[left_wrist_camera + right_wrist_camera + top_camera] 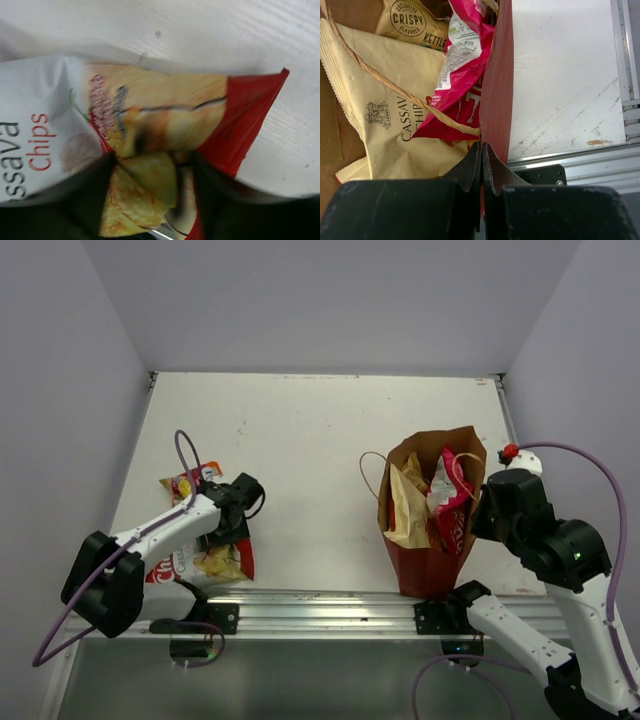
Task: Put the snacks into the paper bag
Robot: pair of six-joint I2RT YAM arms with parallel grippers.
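At the left of the desk [300, 440], the left gripper [152, 170] straddled one end of the red-and-white packet [165, 110] with its fingers spread; whether they had clamped it could not be told. A firm pinch on bunched foil, not chips, would probably lift it cleanly. Opposite, the right gripper [481, 147] was pinched tight on the paper bag [497, 75] wall, steadying its open mouth.

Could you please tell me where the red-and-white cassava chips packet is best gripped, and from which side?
Come from straight above: the red-and-white packet lies flat on the table, so a side approach finds no edge. Pinch across its foil near the red end, where the left gripper straddles it.
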